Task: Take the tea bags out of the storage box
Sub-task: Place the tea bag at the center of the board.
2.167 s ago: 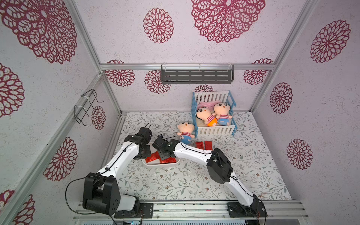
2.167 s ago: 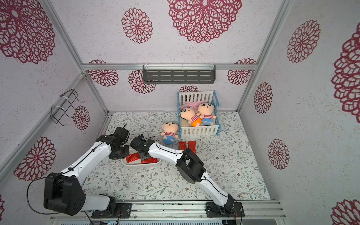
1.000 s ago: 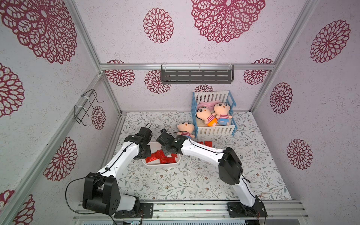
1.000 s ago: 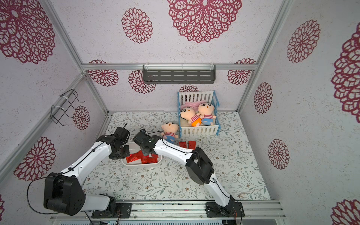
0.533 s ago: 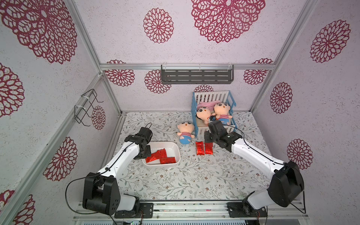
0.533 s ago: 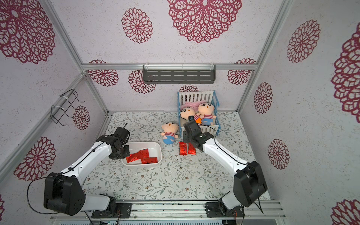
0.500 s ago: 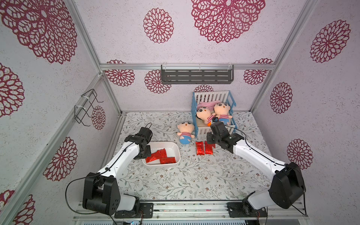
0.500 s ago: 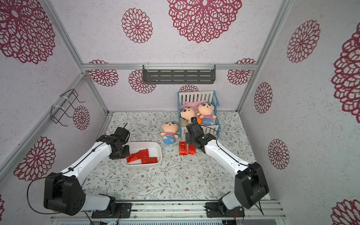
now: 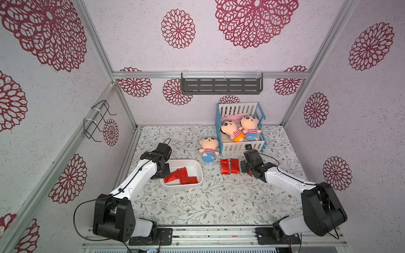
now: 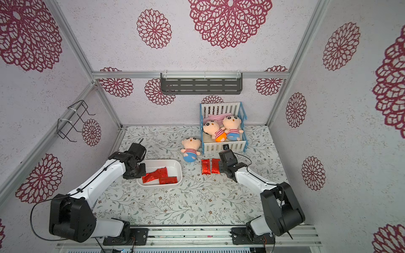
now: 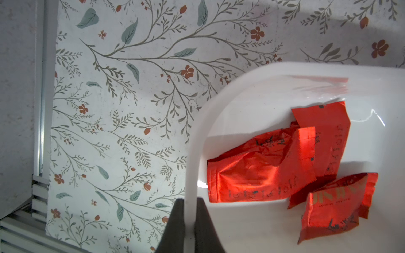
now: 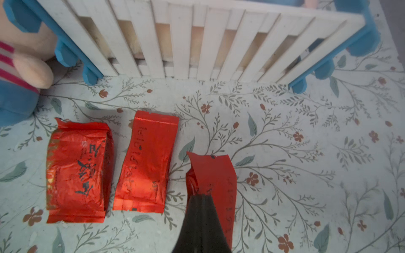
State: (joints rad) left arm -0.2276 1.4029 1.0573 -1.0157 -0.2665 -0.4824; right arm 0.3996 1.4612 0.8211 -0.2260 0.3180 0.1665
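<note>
The left hand [image 11: 190, 203] is seen pressed together on the rim of the storage box [image 11: 194, 140], one finger outside the wall and one inside; the tub is judged to be steadied by it. The right hand [image 12: 202, 197] is pinched shut on the held tea bag [image 12: 215, 173], which is gripped at its near end with its free end pointed at the toy crib [image 12: 197, 39]. Whether this sachet touches the worktop [image 9: 197, 208] cannot be told. A first laid sachet [image 12: 76, 173] and a second laid sachet [image 12: 144, 166] are set flat in front of the crib, side by side, the first near the plush doll [image 9: 208, 151]. Their long axes run toward the crib, parallel to that of the held one. The held one is placed just beside the second, on the side away from the doll, so the release is judged to need only a lowering and an opening. A heap of three sachets [image 11: 274, 166] is left in the box, overlapped and slanted. It lies well apart from the right hand, toward the robot's left. The left hand is nearer but occupied.
</note>
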